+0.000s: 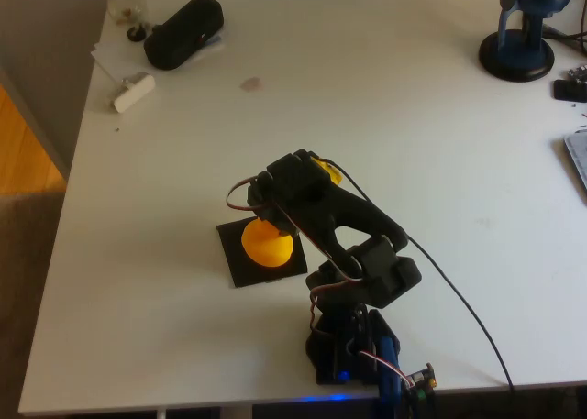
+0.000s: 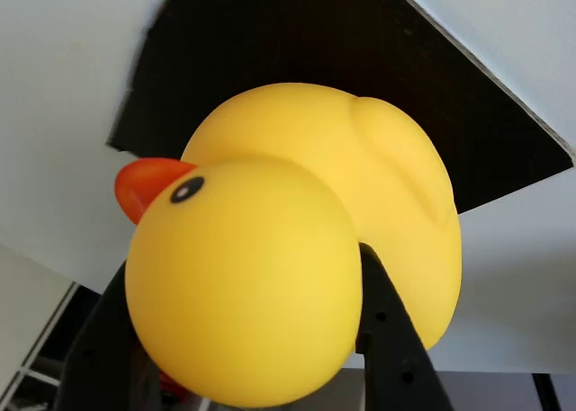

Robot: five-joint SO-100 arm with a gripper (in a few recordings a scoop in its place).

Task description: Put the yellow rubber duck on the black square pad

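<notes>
- Fingers (image 2: 243,339): two black prongs rise either side of the duck's head in the wrist view, one at the lower left, one at the lower right. They look closed on the yellow rubber duck (image 2: 297,249), with the head or neck between them. The contact itself is hidden behind the head.
- Duck: over the black square pad (image 1: 263,252), near its middle in the overhead view (image 1: 267,242). Whether the base touches the pad or hangs just above it, cannot tell.
- Why held so, as a judgement: a grip at the narrow neck gives the fingers purchase on a rounded, glossy body, and leaves the base free to meet the pad flat.
- Heading: in the wrist view the orange beak (image 2: 144,184) points left, the eye faces the camera, and the tail end lies to the right. The long axis runs beak to tail, roughly along the line between the fingers.
- Pad: flat on the white worktop (image 1: 385,116), its edges skewed to the worktop edge.
- Further out: the black oblong case (image 1: 183,32) lies at the far left corner, well apart.
</notes>
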